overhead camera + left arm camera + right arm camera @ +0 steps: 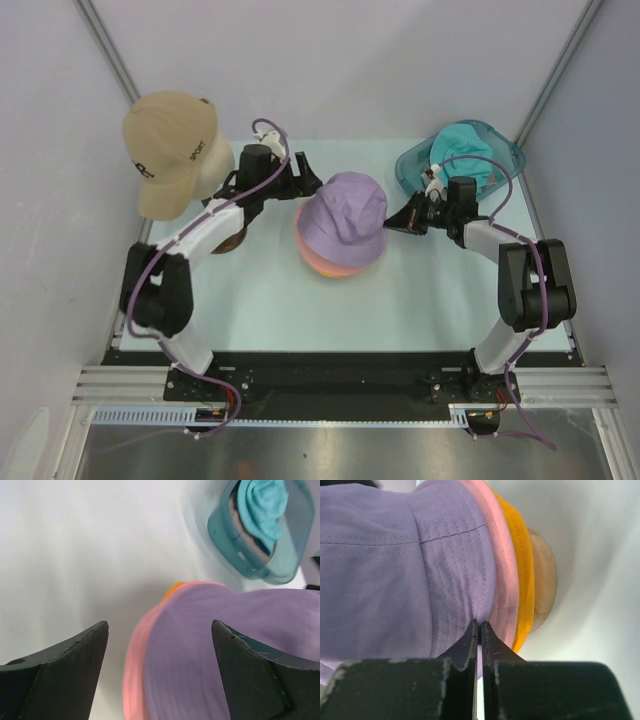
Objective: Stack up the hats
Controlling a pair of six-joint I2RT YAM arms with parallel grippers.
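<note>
Risk now: our right fingers (461, 652), pressed together at the brim of the lilac hat (345, 210), could drag it off the pink hat (502, 580); left fingers (55, 675) hang spread.

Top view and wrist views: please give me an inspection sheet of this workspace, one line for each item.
Surface: pale green table.
Job's things: lilac hat on top of pink hat and yellow-orange hat, over a wooden base; teal hat inside tub; tan cap on mannequin head.
Clutter: nothing seen.
Grippers: left claw open beside the lilac hat; right claw shut at its brim.
Cables: purple cables along both arms, in loose loops.
Surroundings: plain grey walls.
</note>
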